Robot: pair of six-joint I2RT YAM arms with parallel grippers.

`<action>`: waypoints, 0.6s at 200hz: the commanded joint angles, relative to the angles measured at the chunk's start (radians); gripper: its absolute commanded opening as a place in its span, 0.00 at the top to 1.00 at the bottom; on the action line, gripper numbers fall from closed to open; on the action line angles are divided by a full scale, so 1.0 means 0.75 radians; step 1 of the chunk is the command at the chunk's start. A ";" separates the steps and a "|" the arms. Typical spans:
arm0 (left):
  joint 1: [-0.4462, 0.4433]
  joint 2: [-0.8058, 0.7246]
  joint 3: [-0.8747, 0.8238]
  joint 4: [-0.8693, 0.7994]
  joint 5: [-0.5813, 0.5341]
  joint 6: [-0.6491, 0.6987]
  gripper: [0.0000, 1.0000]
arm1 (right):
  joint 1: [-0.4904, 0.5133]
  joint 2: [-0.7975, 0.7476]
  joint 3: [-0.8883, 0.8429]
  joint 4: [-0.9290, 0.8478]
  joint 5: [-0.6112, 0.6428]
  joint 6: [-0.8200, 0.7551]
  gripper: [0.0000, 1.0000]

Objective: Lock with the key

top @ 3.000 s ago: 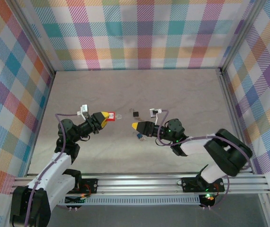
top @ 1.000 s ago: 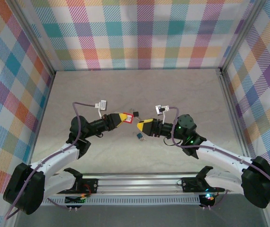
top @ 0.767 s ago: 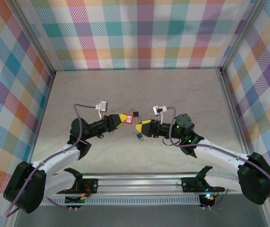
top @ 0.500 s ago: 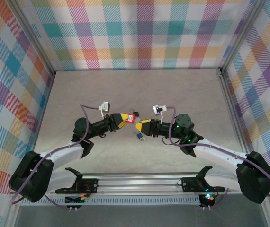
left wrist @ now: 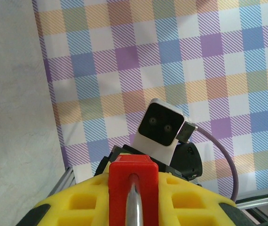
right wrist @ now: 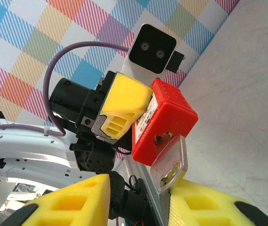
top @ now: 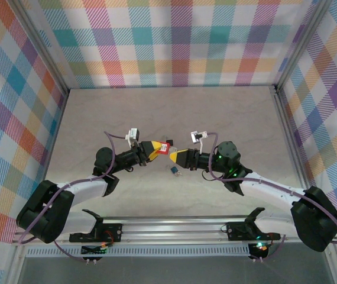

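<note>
Right wrist view: the key sits in the keyhole on the end face of the red padlock, just right of centre, its bow hanging toward the lower right. The right gripper has narrowed over the last second, yet its jaws remain apart, one side at the bow and the other clear of it. The left gripper clamps the padlock body and has carried it to mid-frame in the top view, tip to tip with the right. A blue padlock lies on the table just below. I judge the pinch nearly made; turning comes next.
</note>
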 commanded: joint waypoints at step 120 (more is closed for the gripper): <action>0.057 -0.146 0.006 -0.197 0.087 0.123 1.00 | -0.058 0.112 0.133 0.058 -0.170 0.173 0.57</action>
